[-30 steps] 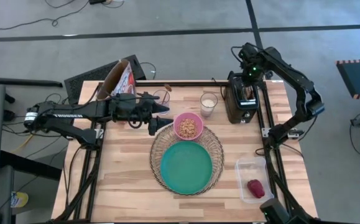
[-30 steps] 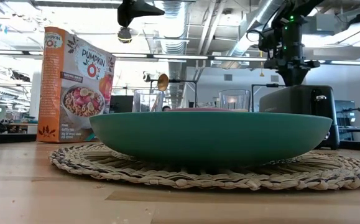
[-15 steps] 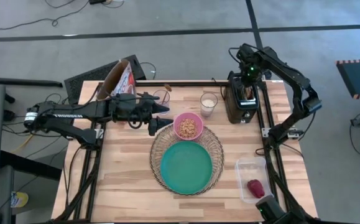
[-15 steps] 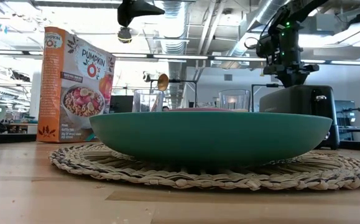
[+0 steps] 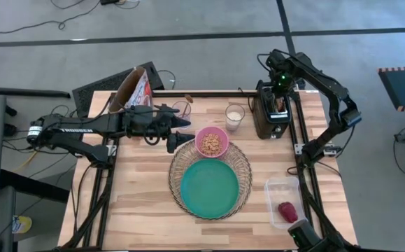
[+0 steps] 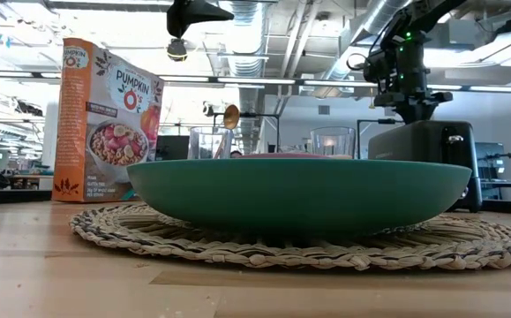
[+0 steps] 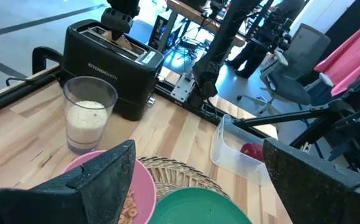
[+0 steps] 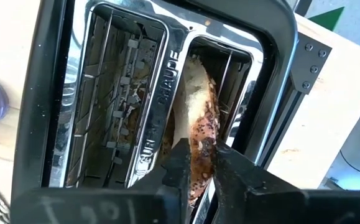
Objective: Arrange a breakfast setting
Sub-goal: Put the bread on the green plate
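the right gripper (image 8: 197,163) sits over the black toaster (image 5: 271,115) near the desk's far right corner, lower than a second ago and its jaws narrower, now pinching the tan seeded bagel (image 8: 198,118) standing in one slot. the left gripper (image 5: 179,134) has not moved, jaws wide open and empty beside the small pink bowl (image 5: 212,142) of cereal. that bowl touches the far rim of the round woven charger (image 5: 176,165), which carries the round teal plate (image 5: 209,187) at the desk's middle. the dark red fruit (image 5: 287,211) lies in the clear plastic tub (image 5: 275,187) by the right edge
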{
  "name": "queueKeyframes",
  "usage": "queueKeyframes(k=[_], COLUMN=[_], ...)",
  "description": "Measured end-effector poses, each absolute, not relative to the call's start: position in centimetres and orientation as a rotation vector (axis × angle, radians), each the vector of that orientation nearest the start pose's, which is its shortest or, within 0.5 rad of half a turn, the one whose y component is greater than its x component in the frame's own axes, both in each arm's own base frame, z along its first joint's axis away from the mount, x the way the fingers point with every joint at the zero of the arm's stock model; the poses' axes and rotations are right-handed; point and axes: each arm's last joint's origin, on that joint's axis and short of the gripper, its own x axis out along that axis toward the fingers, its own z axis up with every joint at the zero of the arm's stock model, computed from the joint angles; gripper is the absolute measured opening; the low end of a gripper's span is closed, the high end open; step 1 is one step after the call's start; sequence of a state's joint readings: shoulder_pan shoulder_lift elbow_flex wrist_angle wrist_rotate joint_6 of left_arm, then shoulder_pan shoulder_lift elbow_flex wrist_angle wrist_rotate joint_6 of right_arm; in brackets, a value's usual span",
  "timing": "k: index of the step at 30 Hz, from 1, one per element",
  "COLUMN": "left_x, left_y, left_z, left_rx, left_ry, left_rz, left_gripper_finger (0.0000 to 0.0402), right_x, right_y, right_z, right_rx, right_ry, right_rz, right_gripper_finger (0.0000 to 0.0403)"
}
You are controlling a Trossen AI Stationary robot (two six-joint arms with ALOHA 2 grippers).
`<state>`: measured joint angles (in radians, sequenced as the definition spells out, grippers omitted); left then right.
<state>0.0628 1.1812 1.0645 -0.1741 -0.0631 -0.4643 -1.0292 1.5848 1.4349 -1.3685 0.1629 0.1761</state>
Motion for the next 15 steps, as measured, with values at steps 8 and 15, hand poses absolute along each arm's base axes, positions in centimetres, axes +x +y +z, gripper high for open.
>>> queueKeyframes(k=[8, 15], left_x=[26.2, 26.2], left_y=[1.8, 1.8], left_z=[35.1, 35.1], left_rx=[-0.476, -0.479], left_ry=[0.255, 0.255], left_rz=[0.192, 0.193], left_gripper_finger=[0.0336, 0.0336], right_x=[14.0, 13.9], right_y=[-24.2, -24.1], right_z=[30.0, 33.0], right_rx=[0.794, 0.762], right_ry=[1.375, 1.332], right_rz=[-1.082, -1.108], right_gripper_finger=[0.0074, 0.0076])
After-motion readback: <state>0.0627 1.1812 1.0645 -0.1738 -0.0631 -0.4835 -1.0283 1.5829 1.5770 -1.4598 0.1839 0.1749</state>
